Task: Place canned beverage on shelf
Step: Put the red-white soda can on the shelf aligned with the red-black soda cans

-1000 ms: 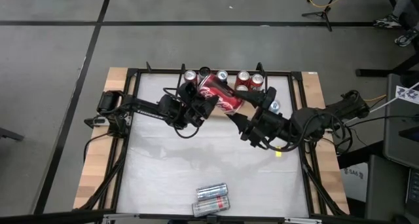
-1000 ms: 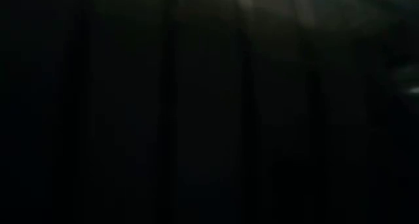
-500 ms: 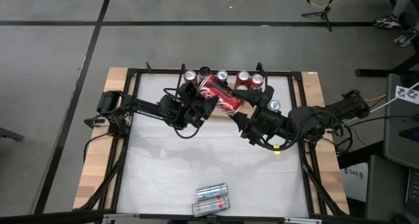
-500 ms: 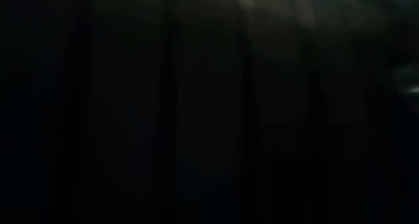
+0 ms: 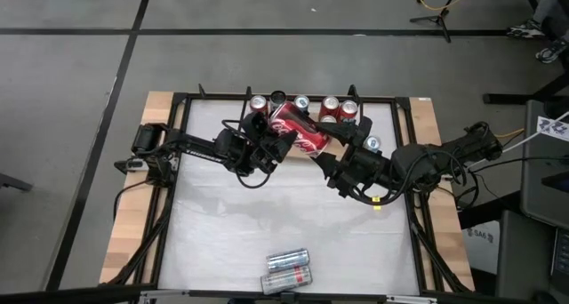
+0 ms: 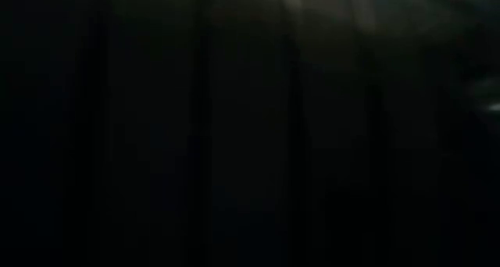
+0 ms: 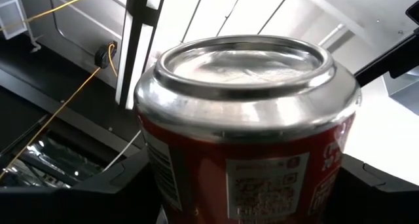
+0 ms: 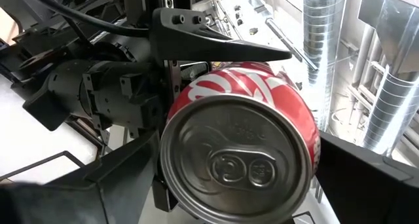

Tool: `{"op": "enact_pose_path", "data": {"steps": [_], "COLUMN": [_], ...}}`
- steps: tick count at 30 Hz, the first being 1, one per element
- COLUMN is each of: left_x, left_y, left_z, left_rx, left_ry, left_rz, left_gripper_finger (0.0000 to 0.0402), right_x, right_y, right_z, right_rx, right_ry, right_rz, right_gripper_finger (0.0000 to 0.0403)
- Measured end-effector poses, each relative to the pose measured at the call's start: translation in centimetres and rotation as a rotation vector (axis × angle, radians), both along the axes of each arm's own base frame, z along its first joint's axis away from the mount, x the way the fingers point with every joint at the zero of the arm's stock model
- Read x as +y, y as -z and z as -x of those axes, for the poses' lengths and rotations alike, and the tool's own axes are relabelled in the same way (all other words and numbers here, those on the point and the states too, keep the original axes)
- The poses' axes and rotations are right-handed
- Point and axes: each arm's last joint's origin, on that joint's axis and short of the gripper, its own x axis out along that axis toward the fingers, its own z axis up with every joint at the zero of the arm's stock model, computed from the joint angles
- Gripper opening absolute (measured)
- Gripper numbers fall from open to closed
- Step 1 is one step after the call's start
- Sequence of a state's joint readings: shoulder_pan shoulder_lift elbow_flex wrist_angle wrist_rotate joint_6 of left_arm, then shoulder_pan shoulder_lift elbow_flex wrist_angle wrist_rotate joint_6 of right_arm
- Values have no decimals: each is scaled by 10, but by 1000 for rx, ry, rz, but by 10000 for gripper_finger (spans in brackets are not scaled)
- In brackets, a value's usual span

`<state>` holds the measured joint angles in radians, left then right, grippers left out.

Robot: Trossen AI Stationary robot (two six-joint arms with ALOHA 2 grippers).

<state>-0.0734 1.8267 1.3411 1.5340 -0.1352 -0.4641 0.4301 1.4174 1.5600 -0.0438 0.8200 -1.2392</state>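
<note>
Both claws at the far edge: the left claw (image 5: 283, 142) grips one end of the red can (image 5: 299, 133), tilted just before the shelf (image 5: 311, 117); the right claw (image 5: 331, 157), wide, brackets the other end. Upright cans (image 5: 340, 110) crowd the shelf; white surface (image 5: 267, 215) lies open, two cans (image 5: 287, 271) lying near.

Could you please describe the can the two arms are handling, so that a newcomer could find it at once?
Look to the far edge of the white tabletop, where red cans stand upright in a row. Just in front, the red aluminium drink can lies tilted between the left gripper and right gripper. It alone is held on its side, off the table.
</note>
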Motion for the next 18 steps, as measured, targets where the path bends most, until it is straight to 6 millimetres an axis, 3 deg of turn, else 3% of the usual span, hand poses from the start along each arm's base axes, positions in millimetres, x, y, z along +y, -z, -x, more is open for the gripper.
{"op": "enact_pose_path", "data": {"steps": [5,13,18], "left_x": [0,0,0], "left_y": [1,1,1], "left_z": [-1,-1,-2], "left_rx": [14,16,21], "left_ry": [1,10,15], "left_rz": [-2,-8,-11], "left_gripper_finger": [291,291,291], "right_x": [0,-6,-6], "right_y": [-1,-3,-2], "right_z": [0,-3,-6], "right_rx": [-7,-37,-40], "right_ry": [-16,-19,-49], "right_rz": [-2,-10,-6], "right_gripper_finger": [367,324,323]}}
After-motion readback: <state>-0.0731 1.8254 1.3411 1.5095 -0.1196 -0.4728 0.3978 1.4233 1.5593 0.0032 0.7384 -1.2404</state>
